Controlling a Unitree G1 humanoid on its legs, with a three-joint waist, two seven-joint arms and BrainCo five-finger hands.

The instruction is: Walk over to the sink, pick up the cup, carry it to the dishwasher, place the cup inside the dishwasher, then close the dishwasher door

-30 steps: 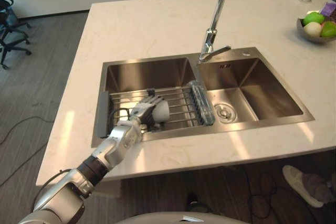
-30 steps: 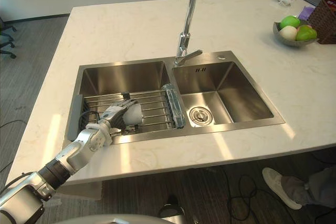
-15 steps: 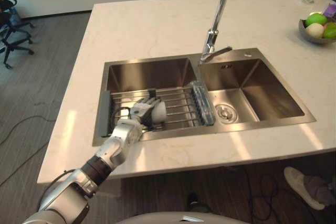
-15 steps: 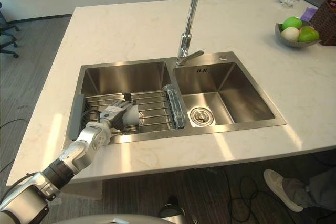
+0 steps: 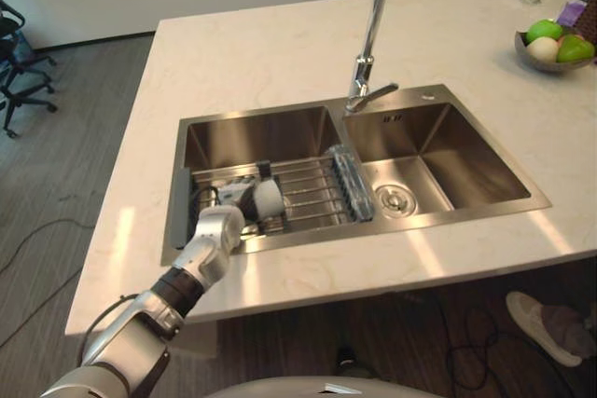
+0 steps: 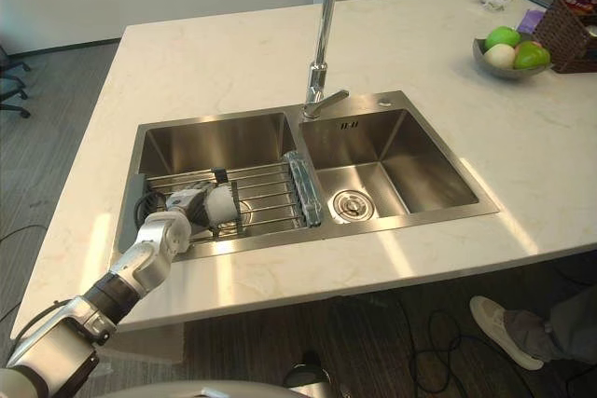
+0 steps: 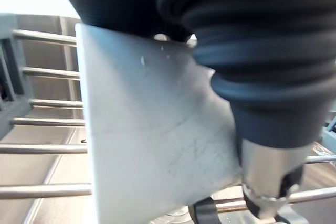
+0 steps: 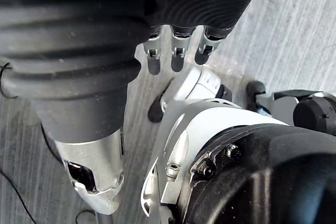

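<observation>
worktop (image 5: 280, 53): pale stone, with a double steel sink (image 5: 448, 151) set in it.
cup (image 5: 268, 198): pale, at the wire rack (image 5: 312, 188) across the left basin.
left hand (image 5: 233, 198): fingers curled round the cup.
right hand (image 8: 177, 56): fingers relaxed, hanging over the floor (image 8: 294, 40).

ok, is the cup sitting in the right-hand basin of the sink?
No, the cup lies on the wire rack over the left basin, at the left hand.
</observation>
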